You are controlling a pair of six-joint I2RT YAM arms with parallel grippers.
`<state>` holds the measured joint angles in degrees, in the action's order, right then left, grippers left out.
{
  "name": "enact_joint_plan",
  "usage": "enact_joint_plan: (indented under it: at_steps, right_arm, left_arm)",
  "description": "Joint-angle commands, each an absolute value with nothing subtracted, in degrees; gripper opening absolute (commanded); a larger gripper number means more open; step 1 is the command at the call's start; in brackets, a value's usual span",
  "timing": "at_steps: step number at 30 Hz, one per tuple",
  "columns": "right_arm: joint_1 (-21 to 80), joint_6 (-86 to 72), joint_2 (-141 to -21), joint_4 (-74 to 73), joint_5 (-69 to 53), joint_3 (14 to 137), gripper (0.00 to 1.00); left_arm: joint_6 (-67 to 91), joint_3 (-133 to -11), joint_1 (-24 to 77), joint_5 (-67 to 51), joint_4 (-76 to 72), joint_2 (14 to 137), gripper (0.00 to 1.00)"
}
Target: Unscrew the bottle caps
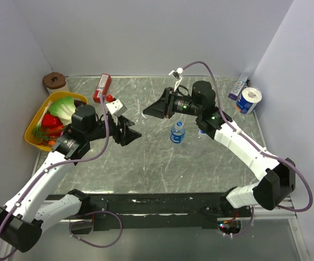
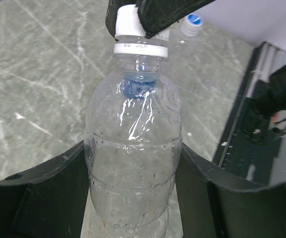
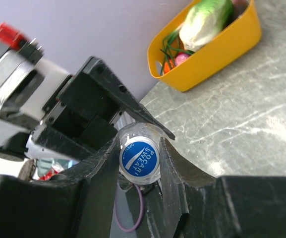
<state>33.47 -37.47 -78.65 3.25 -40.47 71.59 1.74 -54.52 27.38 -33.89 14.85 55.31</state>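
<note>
My left gripper (image 2: 133, 198) is shut on the body of a clear bottle (image 2: 133, 148) and holds it off the table. The bottle's cap (image 3: 139, 159) is white with a blue printed top. My right gripper (image 3: 139, 154) is shut on this cap, one finger pressing on each side. From above, the two grippers (image 1: 128, 132) (image 1: 148, 111) meet over the middle of the table, and they hide the held bottle. A second bottle (image 1: 177, 132) with a blue label stands upright just right of them. Another blue-topped white cap (image 2: 192, 22) shows further off on the table.
A yellow bowl (image 1: 37, 117) of toy vegetables sits at the left edge. A red box (image 1: 102, 87) lies at the back. A toilet roll (image 1: 248, 100) and a small box (image 1: 237, 87) are at the back right, and a brown roll (image 1: 54, 81) at the back left.
</note>
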Motion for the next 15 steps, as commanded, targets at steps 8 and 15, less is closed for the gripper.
enact_joint_plan:
  at_steps: [8,15]
  right_arm:
    - [33.84,-23.04,-74.36,9.93,-52.54,69.17,0.24]
    - [32.88,-15.91,-72.69,7.92,-55.37,67.94,0.33]
  left_arm:
    - [6.07,-54.93,21.80,-57.29,5.36,53.35,0.41]
    - [7.38,-54.76,20.04,-66.35,2.73,53.00,0.41]
